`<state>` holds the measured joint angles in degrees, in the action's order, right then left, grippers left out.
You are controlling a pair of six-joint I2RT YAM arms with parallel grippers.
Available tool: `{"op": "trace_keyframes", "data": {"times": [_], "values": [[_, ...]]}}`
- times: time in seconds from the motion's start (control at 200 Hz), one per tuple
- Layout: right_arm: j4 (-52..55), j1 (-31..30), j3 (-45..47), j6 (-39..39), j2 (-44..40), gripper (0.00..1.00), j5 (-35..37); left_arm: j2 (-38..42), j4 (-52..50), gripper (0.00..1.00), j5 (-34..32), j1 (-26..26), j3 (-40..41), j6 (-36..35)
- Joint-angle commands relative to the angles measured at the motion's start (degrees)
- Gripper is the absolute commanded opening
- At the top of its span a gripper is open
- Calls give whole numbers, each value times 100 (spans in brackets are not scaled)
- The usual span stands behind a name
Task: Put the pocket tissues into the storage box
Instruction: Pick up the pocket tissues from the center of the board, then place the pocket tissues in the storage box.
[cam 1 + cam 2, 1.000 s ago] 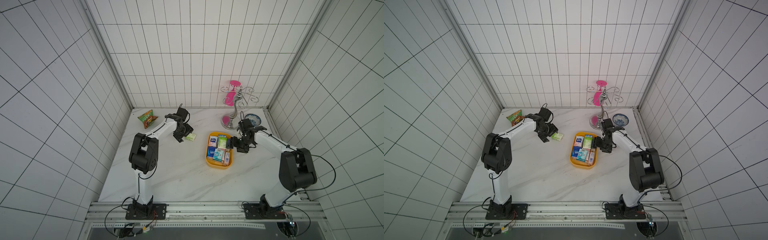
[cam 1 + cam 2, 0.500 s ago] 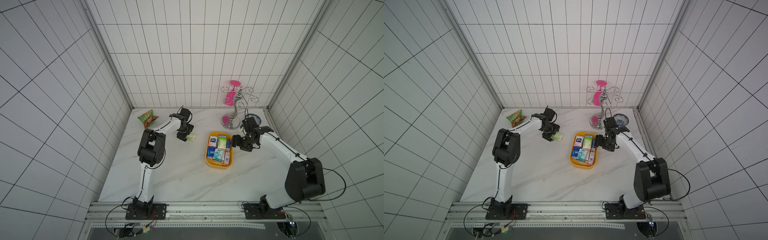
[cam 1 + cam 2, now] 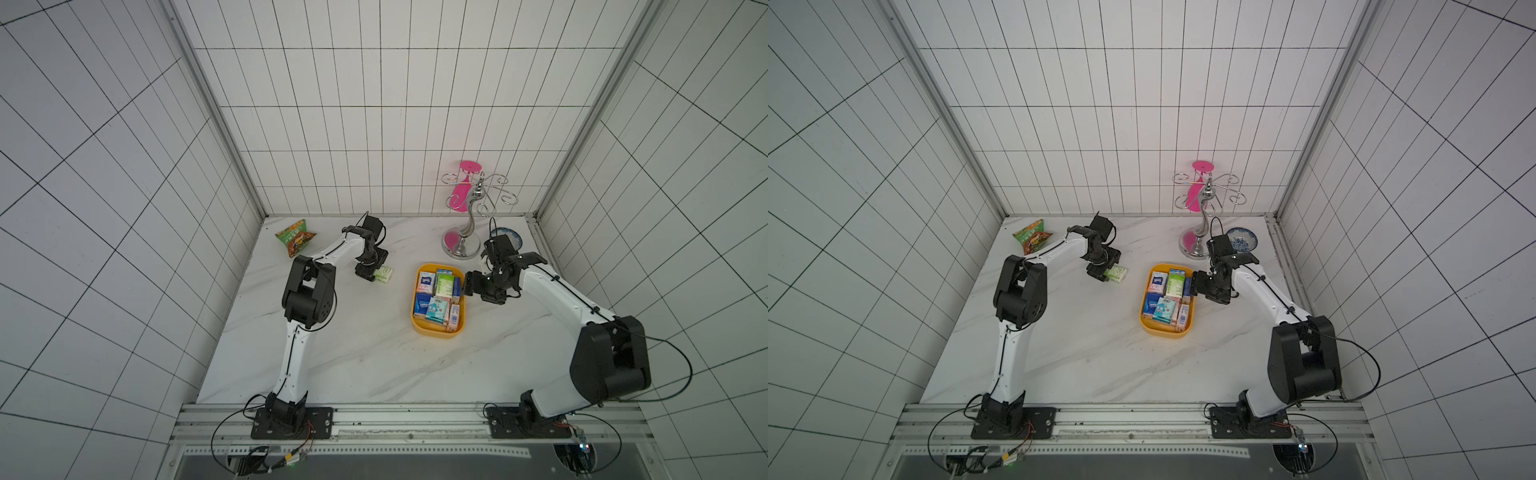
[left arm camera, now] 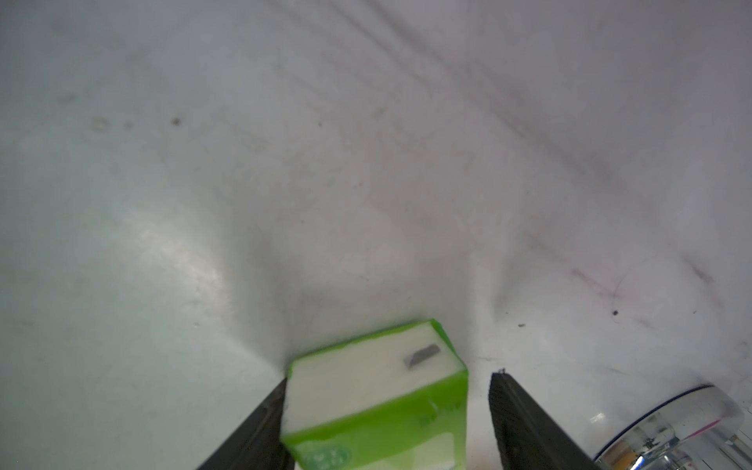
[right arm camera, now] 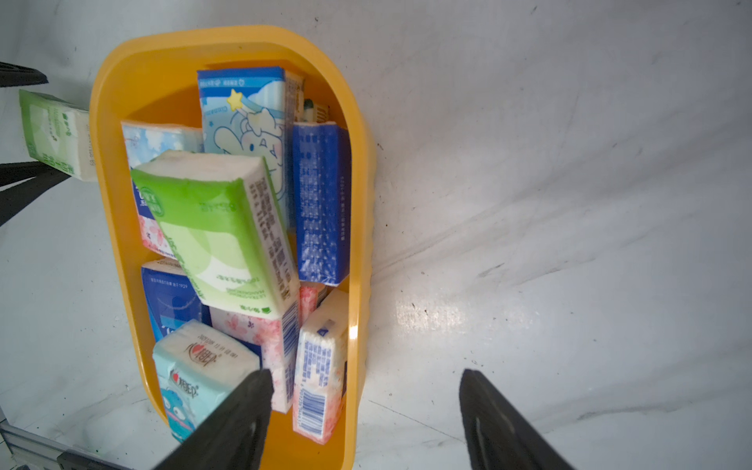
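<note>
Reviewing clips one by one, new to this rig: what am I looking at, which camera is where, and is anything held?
Two white-and-black robot arms stand at the near edge of a white marbled table, each ending in a two-fingered gripper. Both top views look down on the whole scene; each wrist view comes from a camera on one arm, looking along its fingers. On the table: a yellow-orange plastic storage box holding many tissue packets, a crinkled green-orange snack bag, a chrome stand with pink parts and a blue-and-white bowl. The left gripper straddles one light green tissue packet lying on the table; one finger touches it, the other stands apart, so it is not gripped. The right gripper is open and empty at the box's rim.
</note>
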<state>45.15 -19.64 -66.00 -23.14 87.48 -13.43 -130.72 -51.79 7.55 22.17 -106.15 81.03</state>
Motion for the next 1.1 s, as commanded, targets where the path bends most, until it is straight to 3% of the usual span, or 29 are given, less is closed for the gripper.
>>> {"op": "trace_keyframes", "data": {"times": [0.0, 0.115, 0.155, 0.27, 0.415, 0.555, 0.844, 1.094], "values": [[162, -40, 148, 46, -65, 76, 166, -209, 89, 69, -34, 1, 141, -135], [166, -40, 109, 36, -56, 76, 157, -76, 241, 53, -25, -1, 264, -290], [166, -33, 90, 29, -47, 76, 150, -22, 274, 52, -25, -7, 298, -371], [135, -39, 45, 12, -5, 76, 134, 88, 348, 52, 79, -3, 261, -810], [91, -35, 43, -39, -2, 75, 70, 178, 131, 53, 406, 17, -61, -1882], [111, -39, 102, -51, -85, 75, 53, 683, 25, 54, 410, 133, 114, -2881], [205, -40, 407, -167, -392, 74, -17, 1769, -268, 54, 236, 796, 276, -4538], [254, -42, 571, -285, -691, 73, -54, 1526, -1251, 54, 117, 1541, -392, -5683]]}}
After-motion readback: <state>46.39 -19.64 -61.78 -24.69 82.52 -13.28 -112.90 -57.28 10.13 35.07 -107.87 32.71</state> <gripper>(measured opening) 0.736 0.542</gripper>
